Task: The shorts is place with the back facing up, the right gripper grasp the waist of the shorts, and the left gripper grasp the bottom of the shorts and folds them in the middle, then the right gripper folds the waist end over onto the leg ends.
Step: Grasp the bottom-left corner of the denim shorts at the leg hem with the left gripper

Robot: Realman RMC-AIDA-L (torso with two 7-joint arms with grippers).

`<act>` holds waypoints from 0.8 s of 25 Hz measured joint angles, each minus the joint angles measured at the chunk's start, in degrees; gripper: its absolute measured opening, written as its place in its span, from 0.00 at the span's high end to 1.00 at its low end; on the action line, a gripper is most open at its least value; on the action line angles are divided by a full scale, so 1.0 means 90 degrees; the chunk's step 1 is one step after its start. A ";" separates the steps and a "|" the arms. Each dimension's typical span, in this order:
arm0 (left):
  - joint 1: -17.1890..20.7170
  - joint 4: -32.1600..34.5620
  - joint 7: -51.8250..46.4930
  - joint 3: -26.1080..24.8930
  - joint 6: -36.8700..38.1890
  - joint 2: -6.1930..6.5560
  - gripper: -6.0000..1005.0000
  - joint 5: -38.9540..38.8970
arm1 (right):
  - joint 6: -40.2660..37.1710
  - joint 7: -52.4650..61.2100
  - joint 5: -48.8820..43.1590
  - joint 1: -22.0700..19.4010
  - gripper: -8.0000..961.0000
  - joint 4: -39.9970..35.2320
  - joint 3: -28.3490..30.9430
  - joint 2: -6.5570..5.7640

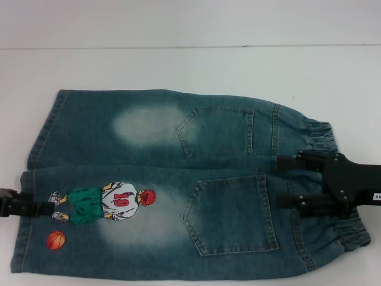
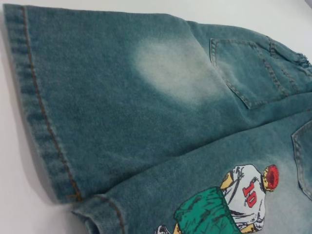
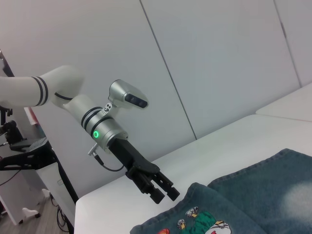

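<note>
— Black metal, that right gripper [image 1: 284,182]: a two-finger claw with little silver screws on a broad black wrist plate, hanging over the ruffled elastic waist [image 1: 324,140] with its fingers spread wide, one prong above the other. Nothing is held between them.

— And the other one?

— The left gripper [image 1: 49,208], a black claw on a long white arm with a silver segment and green light ring, sits at the printed leg's hem. From across the table its fingers [image 3: 163,191] look parted, tips just at the denim edge; I can't say whether they touch the cloth.

— Where do the shorts lie?

— The long faded blue denim shorts [image 1: 178,190] are flat on the white table [image 1: 178,65], back up, two back pockets showing, pale bleached patches on each leg. The bottom of the shorts [image 1: 36,179], two straight stitched hems, points toward the left arm. The cartoon player numbered 10 [image 1: 116,202] and orange ball [image 1: 56,240] are on the nearer leg.
</note>
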 joint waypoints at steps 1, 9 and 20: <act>-0.0008 -0.0003 0.0000 0.0000 -0.0021 0.0000 0.16 0.0000 | 0.0000 0.0000 0.0000 0.0000 0.02 0.0002 0.0000 0.0000; -0.0028 0.0003 -0.0006 0.0037 0.0018 0.0004 0.16 0.0027 | 0.0000 0.0001 0.0003 -0.0001 0.02 0.0006 0.0000 0.0000; -0.0107 0.0018 -0.0144 0.0056 0.0394 0.0034 0.16 0.0528 | -0.0009 0.0001 0.0048 -0.0002 0.02 -0.0007 0.0000 0.0000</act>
